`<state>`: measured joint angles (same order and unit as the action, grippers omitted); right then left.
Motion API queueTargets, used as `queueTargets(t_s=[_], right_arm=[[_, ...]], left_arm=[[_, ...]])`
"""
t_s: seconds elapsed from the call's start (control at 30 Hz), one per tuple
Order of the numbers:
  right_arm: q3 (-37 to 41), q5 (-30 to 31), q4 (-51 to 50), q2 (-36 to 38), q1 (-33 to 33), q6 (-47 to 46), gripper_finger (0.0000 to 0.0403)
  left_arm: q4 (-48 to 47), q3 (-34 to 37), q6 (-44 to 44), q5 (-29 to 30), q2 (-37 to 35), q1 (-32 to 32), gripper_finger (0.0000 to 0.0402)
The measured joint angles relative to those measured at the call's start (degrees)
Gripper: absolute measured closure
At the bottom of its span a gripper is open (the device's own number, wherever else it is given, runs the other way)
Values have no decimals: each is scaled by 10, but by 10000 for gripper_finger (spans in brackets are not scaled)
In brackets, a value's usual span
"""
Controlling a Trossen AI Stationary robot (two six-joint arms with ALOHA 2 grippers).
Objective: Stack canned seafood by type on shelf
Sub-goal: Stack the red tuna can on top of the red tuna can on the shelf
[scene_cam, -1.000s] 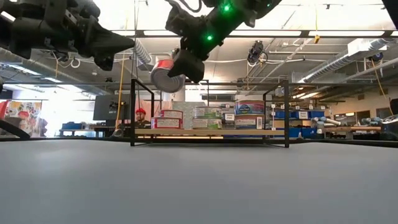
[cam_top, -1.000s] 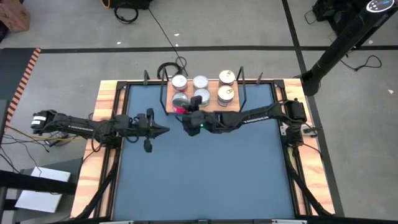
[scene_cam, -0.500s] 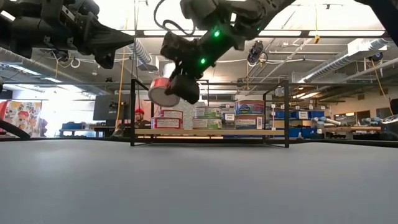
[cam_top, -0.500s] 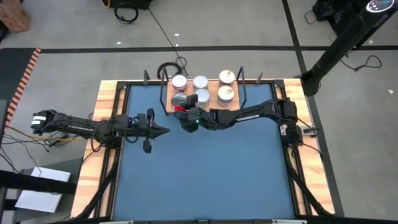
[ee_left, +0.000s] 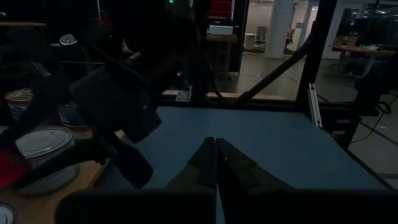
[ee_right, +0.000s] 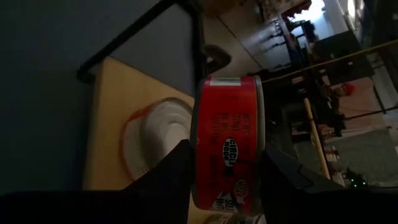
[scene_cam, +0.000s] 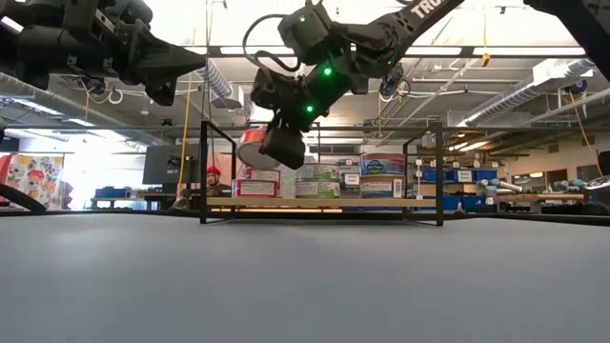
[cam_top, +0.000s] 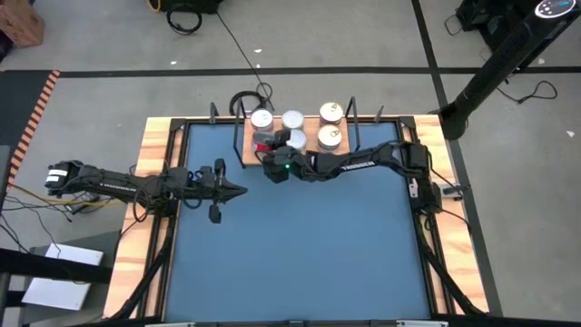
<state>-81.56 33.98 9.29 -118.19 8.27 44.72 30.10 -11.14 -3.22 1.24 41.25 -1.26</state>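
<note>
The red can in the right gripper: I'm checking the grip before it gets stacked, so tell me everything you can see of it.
The red can is a short round tin with a red side label bearing dark and pale print and a thin metal rim. The right gripper is shut on it, a finger pressing each flat end, so it hangs tilted on its side rather than upright. It is in the air above the left end of the shelf, over a red-labelled can standing there, touching nothing but the fingers.
</note>
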Motion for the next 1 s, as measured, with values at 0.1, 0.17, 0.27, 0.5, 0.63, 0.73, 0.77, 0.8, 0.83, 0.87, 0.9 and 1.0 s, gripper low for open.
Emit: queueTargets(t_s=[0.1, 0.17, 0.27, 0.5, 0.63, 0.73, 0.77, 0.8, 0.83, 0.87, 0.9, 1.0], right_arm=[[0, -6, 21, 0, 7, -4, 261], [0, -9, 33, 0, 11, -6, 261], [0, -21, 30, 0, 17, -19, 261], [0, -41, 26, 0, 17, -29, 261], [0, -37, 22, -8, 17, -18, 261], [0, -29, 26, -19, 17, 3, 261], [1, -23, 22, -19, 17, 7, 261], [1, -23, 23, -19, 17, 7, 261], [1, -23, 27, -19, 17, 6, 261], [0, -20, 31, -19, 17, 5, 259], [0, -16, 35, -20, 17, 5, 253], [0, -6, 31, -21, 18, 13, 220]], left_arm=[[0, 0, 0, 0, 0, 0, 396], [0, 0, 0, 0, 0, 0, 396], [0, 0, 0, 0, 0, 0, 396], [0, 0, 0, 0, 0, 0, 396], [0, 0, 0, 0, 0, 0, 396], [0, 0, 0, 0, 0, 0, 396], [0, 0, 0, 0, 0, 0, 396], [0, 0, 0, 0, 0, 0, 396], [-1, 0, 0, 0, 0, 0, 396], [-1, 0, 0, 0, 0, 0, 396], [-1, 0, 0, 0, 0, 0, 396], [-1, 0, 1, 0, 0, 0, 396]])
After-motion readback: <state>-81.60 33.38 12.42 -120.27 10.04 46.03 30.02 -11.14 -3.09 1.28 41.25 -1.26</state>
